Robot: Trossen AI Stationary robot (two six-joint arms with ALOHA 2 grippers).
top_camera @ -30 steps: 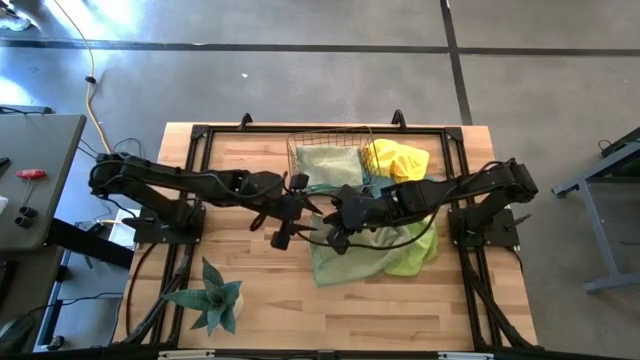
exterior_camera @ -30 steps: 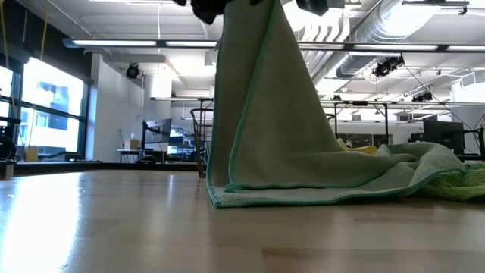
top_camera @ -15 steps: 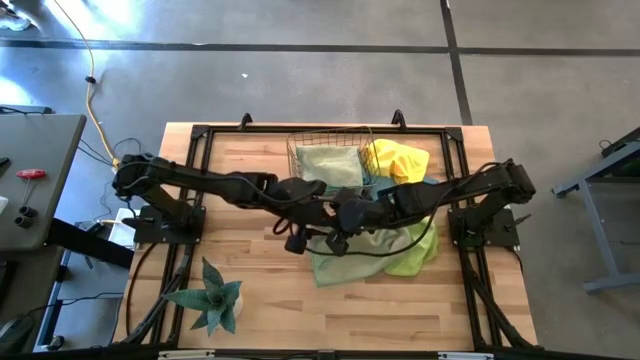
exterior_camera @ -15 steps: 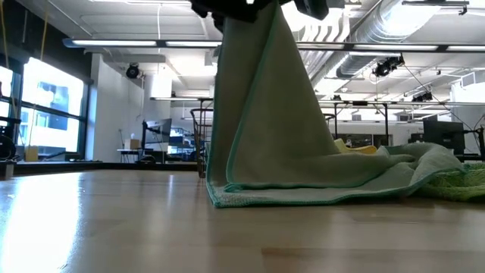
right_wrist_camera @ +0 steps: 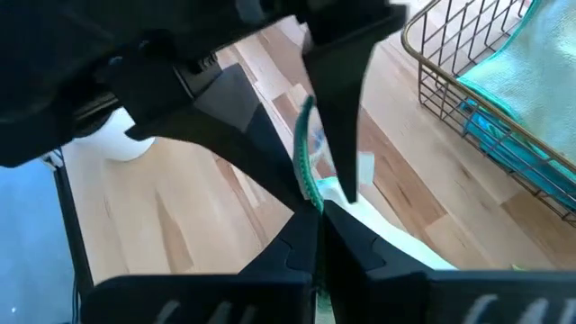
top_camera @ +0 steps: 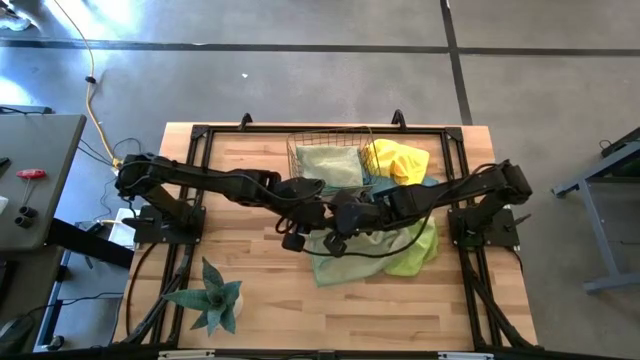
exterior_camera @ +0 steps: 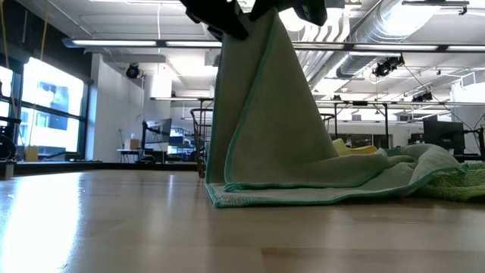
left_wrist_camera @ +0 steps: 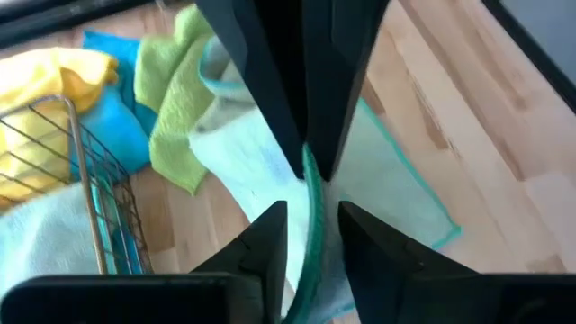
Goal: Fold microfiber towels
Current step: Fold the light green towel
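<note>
Right hand [top_camera: 337, 243] pinches the pale green towel [exterior_camera: 280, 136] and lifts it beside the wire basket [top_camera: 330, 160]; left hand [top_camera: 293, 238] is closing on its edge. No fold is done; other towels [top_camera: 400, 160] wait by the basket.

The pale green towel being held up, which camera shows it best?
The low view: the pale green towel hangs in full, lower edge on the table. The high view mostly hides it under the arms; the wrist views show only parts of it.

Bare table [top_camera: 250, 290] left of the towel [top_camera: 350, 262] — plant [top_camera: 213, 297] at the corner.
</note>
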